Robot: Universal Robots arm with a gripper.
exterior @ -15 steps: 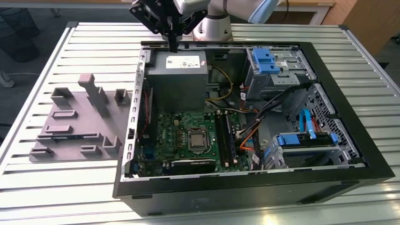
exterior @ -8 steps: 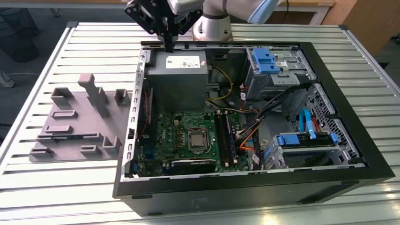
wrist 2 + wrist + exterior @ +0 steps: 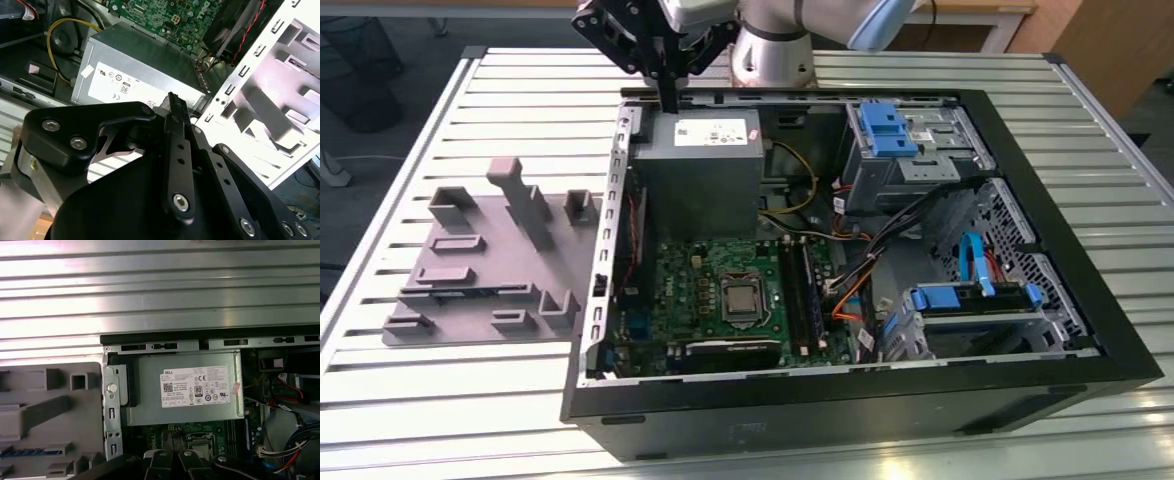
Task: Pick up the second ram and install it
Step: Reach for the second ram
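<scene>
The second ram (image 3: 31,452) shows as a thin blue-green strip lying in a slot of the grey holder (image 3: 474,260), outside the computer case on the exterior view's left. My gripper (image 3: 670,103) hangs above the far edge of the case, over the grey power supply (image 3: 698,170), well away from the ram. Its black fingers (image 3: 176,107) are shut together with nothing between them. The long black memory slots (image 3: 797,290) run beside the processor socket on the green motherboard (image 3: 707,300).
The open black case (image 3: 854,400) lies on a slatted metal table (image 3: 520,80). Blue drive cages (image 3: 897,130) and loose cables (image 3: 881,250) take up the case on the exterior view's right. The case's metal side wall (image 3: 616,200) stands between the holder and the motherboard.
</scene>
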